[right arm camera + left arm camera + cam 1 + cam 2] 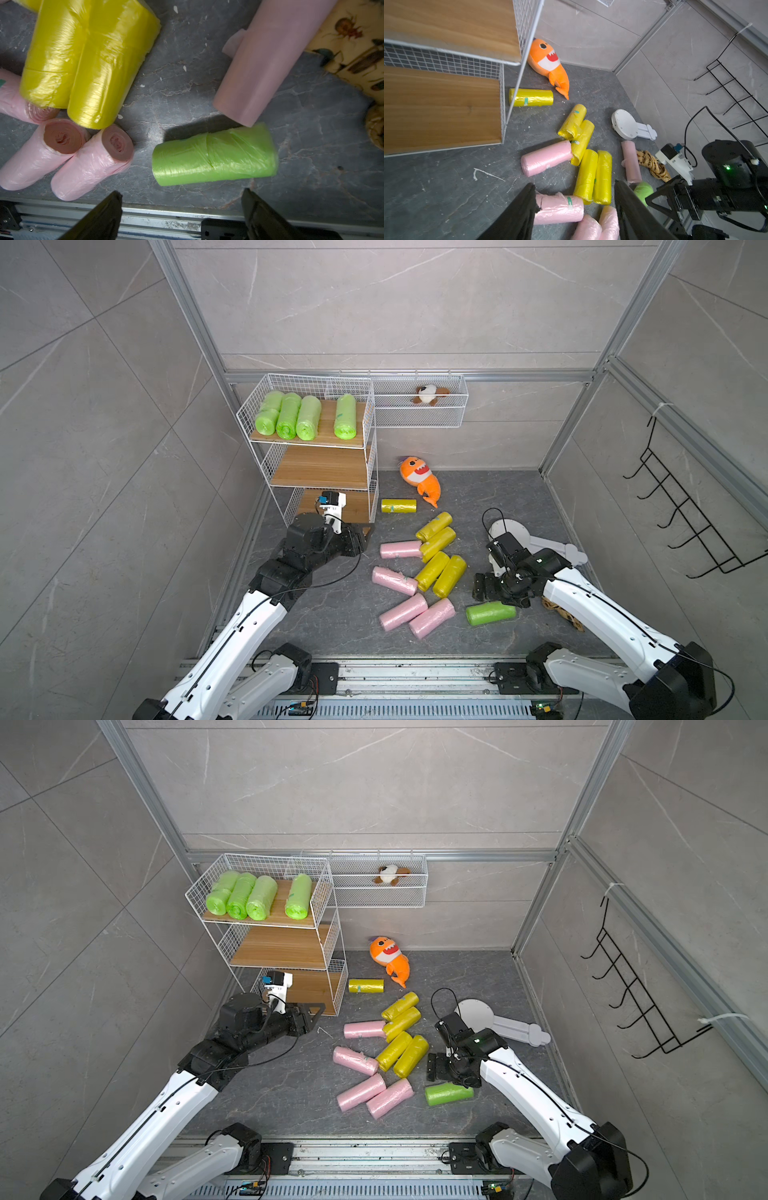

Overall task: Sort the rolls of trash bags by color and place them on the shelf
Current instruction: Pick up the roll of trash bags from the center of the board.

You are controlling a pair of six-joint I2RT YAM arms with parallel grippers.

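Our right claw (pixel 181 194) hangs spread wide and empty just beside the one lime-green crinkly plastic roll (pixel 214 162) lying on the dark stone bench (pixel 187 72), and we judge it is lining up to grip it across its width. It belongs with the four green rolls (pixel 305 418) on the top board of the white wire shelf (pixel 320 466). Our left claw (pixel 575 184), parted and empty, hovers by the lowest tier, probably since the shelf is nearer that arm.

Robot lab cell, aluminium frame (pixel 519 375), grey stone-look walls (pixel 395 302), rail-mounted arms (pixel 249 626)
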